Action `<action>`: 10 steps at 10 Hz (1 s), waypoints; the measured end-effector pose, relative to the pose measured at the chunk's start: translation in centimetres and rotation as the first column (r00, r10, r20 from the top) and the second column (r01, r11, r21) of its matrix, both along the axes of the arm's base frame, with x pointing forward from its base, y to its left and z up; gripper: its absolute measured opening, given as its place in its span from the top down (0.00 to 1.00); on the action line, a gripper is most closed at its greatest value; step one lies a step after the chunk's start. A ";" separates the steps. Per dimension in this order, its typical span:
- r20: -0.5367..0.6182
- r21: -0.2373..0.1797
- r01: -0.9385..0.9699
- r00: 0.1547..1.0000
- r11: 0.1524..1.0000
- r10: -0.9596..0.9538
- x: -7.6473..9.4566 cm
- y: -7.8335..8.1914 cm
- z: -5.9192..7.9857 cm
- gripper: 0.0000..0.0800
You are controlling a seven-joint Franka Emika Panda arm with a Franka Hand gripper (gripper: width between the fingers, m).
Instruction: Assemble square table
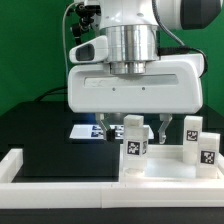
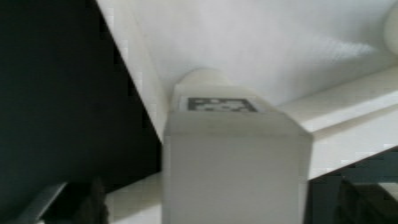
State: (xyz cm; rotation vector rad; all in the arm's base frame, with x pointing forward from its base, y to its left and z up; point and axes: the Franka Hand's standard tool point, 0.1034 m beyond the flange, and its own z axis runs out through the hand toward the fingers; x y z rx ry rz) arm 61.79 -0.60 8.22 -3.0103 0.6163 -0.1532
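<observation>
The white square top (image 1: pixel 165 168) lies at the exterior view's right. One white tagged leg (image 1: pixel 135 141) stands upright on it. My gripper (image 1: pixel 135 127) is directly above and straddles this leg, jaws open, with a gap showing on each side. In the wrist view the leg (image 2: pixel 231 150) fills the middle between the dark fingertips (image 2: pixel 71 203), and the gripper (image 2: pixel 217 205) is not closed on it. Two more tagged legs (image 1: pixel 191 134) (image 1: pixel 206 150) stand at the top's right side. The fourth leg is partly hidden behind the leg between my jaws.
A long white L-shaped wall piece (image 1: pixel 22 168) runs along the front and left. The marker board (image 1: pixel 84 130) lies behind on the black table (image 1: pixel 40 125). A green backdrop stands behind.
</observation>
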 end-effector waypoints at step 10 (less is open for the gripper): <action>-0.107 0.077 0.845 0.535 0.529 -0.838 0.3 -0.6 -0.4 0.64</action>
